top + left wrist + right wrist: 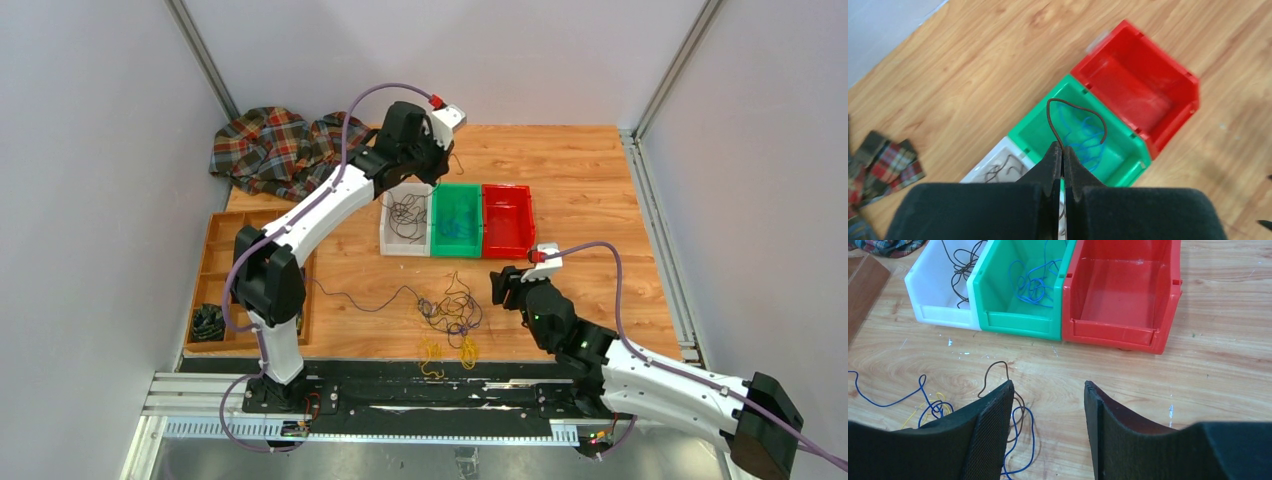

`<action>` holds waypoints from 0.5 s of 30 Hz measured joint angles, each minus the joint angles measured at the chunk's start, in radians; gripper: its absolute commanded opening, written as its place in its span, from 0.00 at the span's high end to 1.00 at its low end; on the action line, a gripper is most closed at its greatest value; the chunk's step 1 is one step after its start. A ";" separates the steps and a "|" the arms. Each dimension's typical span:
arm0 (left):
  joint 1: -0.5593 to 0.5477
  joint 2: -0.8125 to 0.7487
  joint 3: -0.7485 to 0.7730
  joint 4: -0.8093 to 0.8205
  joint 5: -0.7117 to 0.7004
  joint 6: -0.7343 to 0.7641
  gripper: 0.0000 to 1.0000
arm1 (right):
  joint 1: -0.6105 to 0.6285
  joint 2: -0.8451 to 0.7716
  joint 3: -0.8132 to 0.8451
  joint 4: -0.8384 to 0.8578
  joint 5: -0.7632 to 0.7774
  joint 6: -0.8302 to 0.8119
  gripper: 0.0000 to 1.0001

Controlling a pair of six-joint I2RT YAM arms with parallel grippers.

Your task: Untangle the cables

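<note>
Robot lab cell: white walls (90, 120), aluminium base rail (190, 392).

Bright, even light, soft shadows; mild blur and pale glare in the left wrist view.

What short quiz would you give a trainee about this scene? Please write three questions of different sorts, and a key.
1. True or false: the red bin holds blue wires.
2. What does the left gripper hold? A: a brown wire. B: a yellow wire. C: nothing.
3. Fill the gap: the right gripper is ____ (open or shut).

Key
1. False. The blue wires lie in the green bin.
2. A.
3. open.
</note>
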 measured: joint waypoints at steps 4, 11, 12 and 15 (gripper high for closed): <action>-0.013 -0.008 -0.026 0.066 0.039 -0.083 1.00 | -0.013 -0.006 0.000 -0.004 -0.007 0.006 0.46; -0.013 0.020 -0.063 0.156 0.057 -0.204 1.00 | -0.030 -0.032 0.000 -0.022 -0.022 0.021 0.45; -0.013 0.030 -0.060 0.166 0.060 -0.214 1.00 | -0.035 -0.032 0.000 -0.024 -0.023 0.022 0.45; -0.001 0.048 -0.077 0.196 0.066 -0.227 1.00 | -0.042 -0.031 0.000 -0.030 -0.027 0.025 0.45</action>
